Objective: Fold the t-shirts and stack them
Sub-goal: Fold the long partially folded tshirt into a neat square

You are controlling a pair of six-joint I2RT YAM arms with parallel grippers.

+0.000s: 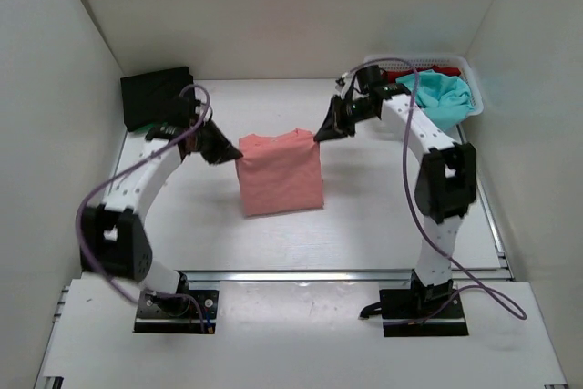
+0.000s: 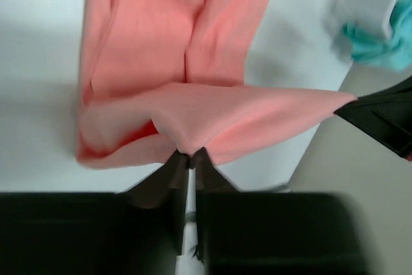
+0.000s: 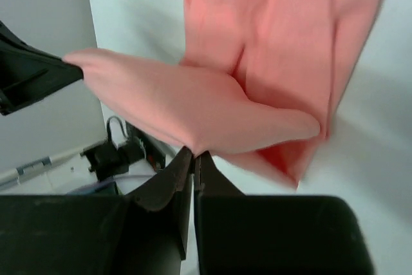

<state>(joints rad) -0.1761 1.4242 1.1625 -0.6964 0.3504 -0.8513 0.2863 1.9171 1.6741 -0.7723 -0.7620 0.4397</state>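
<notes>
- Mid-fold on the salmon-pink t-shirt, table centre, near edge lifted.
- Left gripper clamped on its 7 o'clock corner, right gripper pinched on the 5 o'clock corner.
- Next, probably: open the right gripper and let go of its corner.

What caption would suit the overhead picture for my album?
Left pincer and right pincer each pinch a near corner of the salmon-pink t-shirt, holding its edge taut over the table.

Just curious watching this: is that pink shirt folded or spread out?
Partly folded. The pink shirt lies as a compact rectangle, no sleeves showing, while the left fingers and right fingers pinch its near corners.
</notes>
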